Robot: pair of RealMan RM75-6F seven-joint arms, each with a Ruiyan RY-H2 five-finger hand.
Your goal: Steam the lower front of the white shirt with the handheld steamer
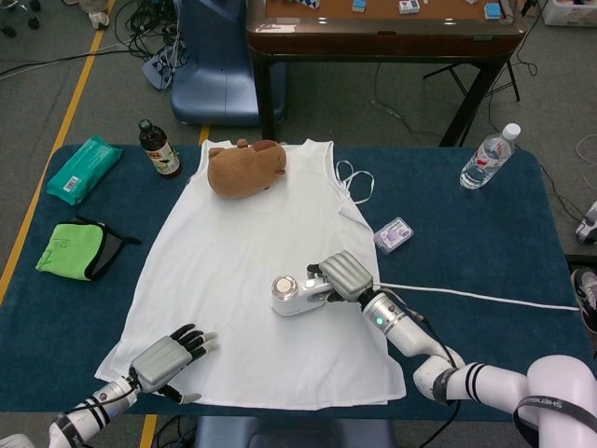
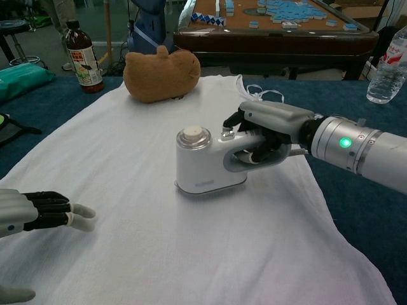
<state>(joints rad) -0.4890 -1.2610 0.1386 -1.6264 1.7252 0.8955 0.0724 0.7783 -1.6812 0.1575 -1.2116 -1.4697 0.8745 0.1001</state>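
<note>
The shirt [image 1: 252, 280] is plain white, spread on a dark blue table [image 1: 485, 243]. The steamer [image 1: 297, 294] is white with a grey handle and a cream cap. The right hand [image 1: 340, 276] is silver-grey with black fingers, and a green light glows on its wrist; the left hand [image 1: 168, 357] is grey, with black fingers tipped in pale grey. The plush toy [image 1: 244, 166] is brown, the folded cloth [image 1: 70, 250] bright green with black edging, the packet [image 1: 84, 169] teal, and the bottle [image 1: 160, 149] dark brown with a red and white label.

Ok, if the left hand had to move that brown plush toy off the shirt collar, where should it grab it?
Probably around the middle of the brown plush toy, coming down from above. It lies on its side as a soft rounded lump on the white shirt, with no handle, so fingers closing across its narrower width should hold it.
</note>
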